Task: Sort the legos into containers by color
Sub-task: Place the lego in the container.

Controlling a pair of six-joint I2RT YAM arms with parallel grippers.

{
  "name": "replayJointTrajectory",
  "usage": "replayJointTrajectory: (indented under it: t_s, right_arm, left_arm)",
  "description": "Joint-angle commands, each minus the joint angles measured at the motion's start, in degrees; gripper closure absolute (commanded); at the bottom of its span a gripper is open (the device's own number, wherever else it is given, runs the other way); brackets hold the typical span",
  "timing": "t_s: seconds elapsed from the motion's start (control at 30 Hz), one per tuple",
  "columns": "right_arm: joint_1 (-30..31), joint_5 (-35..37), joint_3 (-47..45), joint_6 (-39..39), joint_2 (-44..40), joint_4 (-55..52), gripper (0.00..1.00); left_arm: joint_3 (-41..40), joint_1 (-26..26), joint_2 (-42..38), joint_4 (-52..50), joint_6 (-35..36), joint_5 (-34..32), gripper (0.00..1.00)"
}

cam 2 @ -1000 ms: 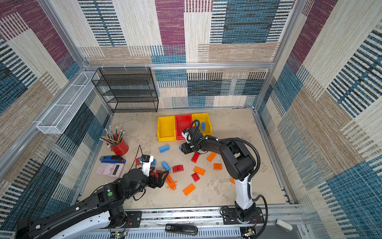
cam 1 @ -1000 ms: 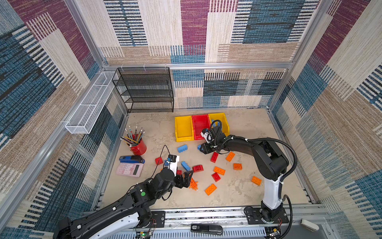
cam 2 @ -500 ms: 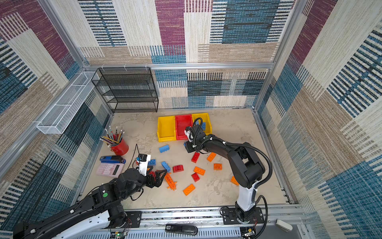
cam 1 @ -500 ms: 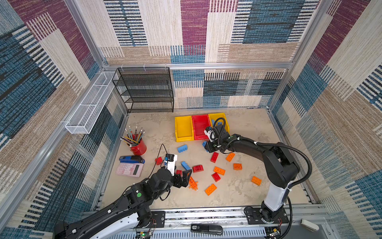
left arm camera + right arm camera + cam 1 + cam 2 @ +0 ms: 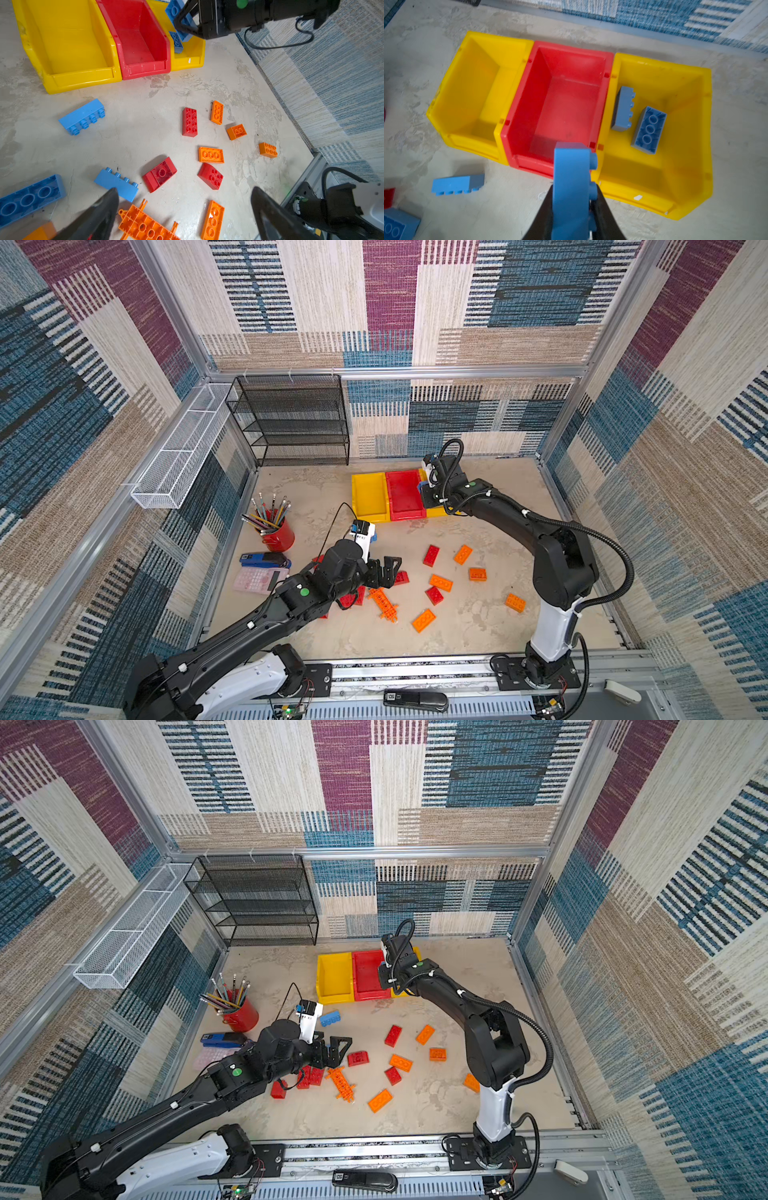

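My right gripper [image 5: 571, 193] is shut on a blue lego [image 5: 572, 176], held on edge above the front lips of the red container [image 5: 564, 99] and the right yellow container [image 5: 675, 166]. Two blue legos [image 5: 623, 110] [image 5: 649, 129] lie in that right yellow one. The left yellow container [image 5: 473, 93] and the red one hold nothing. My left gripper [image 5: 184, 190] hangs open over the scattered legos, near a blue brick [image 5: 116, 184], a red one [image 5: 160, 173] and the long orange holed plate [image 5: 145, 224]. In both top views it [image 5: 388, 570] [image 5: 338, 1048] sits left of centre.
Red and orange bricks [image 5: 431, 555] [image 5: 440, 583] [image 5: 515, 602] are strewn over the table's middle and right. A red pencil cup [image 5: 278, 531], blue stapler [image 5: 264, 560] and pink calculator [image 5: 259, 578] stand at the left. A black mesh shelf [image 5: 291, 418] and white wire basket [image 5: 183, 448] are at the back left.
My right gripper closed on the blue lego, lifted it off the table and carried it back to the containers' front. My left gripper shifted slightly away from the front edge, staying open.
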Motion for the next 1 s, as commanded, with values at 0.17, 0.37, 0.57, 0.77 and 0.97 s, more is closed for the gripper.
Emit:
replayJointTrajectory:
  t_s: [0.17, 0.37, 0.57, 0.77, 0.97]
  right_arm:
    - [-5.1, 0.8, 9.0, 0.6, 9.1, -2.3, 0.81]
    - [-7.1, 1.1, 16.7, 0.0, 16.4, -4.8, 0.80]
    - [-7.7, 1.0, 21.1, -0.2, 20.9, -6.0, 0.65]
    - [-7.7, 0.7, 16.7, 0.1, 17.5, -3.0, 0.45]
    - [-6.1, -1.0, 8.4, 1.0, 7.6, -0.7, 0.45]
  left_arm:
    - [2.1, 6.1, 1.8, 1.4, 2.7, 7.0, 0.01]
    - [3.4, 9.6, 3.1, 0.2, 3.6, 8.9, 0.01]
    - [3.0, 11.8, 3.9, 0.4, 3.4, 10.1, 0.01]
    - [2.8, 12.8, 3.5, -0.8, 3.3, 10.2, 0.01]
    - [2.0, 12.9, 1.1, -4.1, 2.5, 7.2, 0.01]
